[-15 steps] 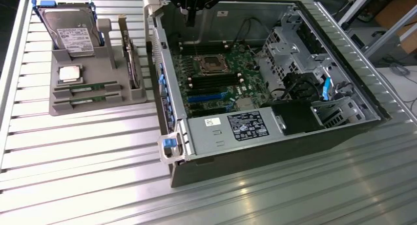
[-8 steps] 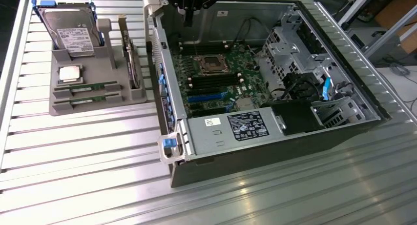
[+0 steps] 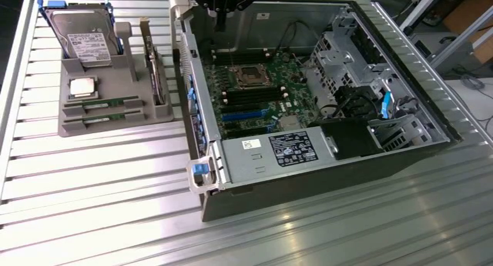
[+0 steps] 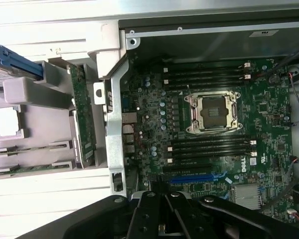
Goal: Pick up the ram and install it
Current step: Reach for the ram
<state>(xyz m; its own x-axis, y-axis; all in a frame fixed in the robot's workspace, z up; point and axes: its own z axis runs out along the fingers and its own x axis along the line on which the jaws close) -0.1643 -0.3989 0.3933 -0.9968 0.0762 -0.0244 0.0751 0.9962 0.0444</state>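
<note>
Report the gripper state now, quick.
Gripper: closed, holding nothing; both ram sticks lie in the grey tray.

Robotics lab or hardware test workshop, by look of it. Ribbed aluminium tabletop (image 3: pixel 92 179) carries open computer case (image 3: pixel 308 188) lying on its side, motherboard (image 3: pixel 254 98) exposed. Beside case, on exterior view's left, grey moulded tray (image 3: pixel 77 130) holds parts in fitted slots: hard drive (image 3: pixel 85 44), processor chip (image 3: pixel 82 87), memory sticks (image 3: pixel 104 105). Black robot gripper (image 3: pixel 221 26) hangs over case. Past tabletop, at exterior view's right: aluminium frame bars (image 3: pixel 462 35), cardboard box (image 3: pixel 471 12), loose cables (image 3: pixel 470 81).
</note>
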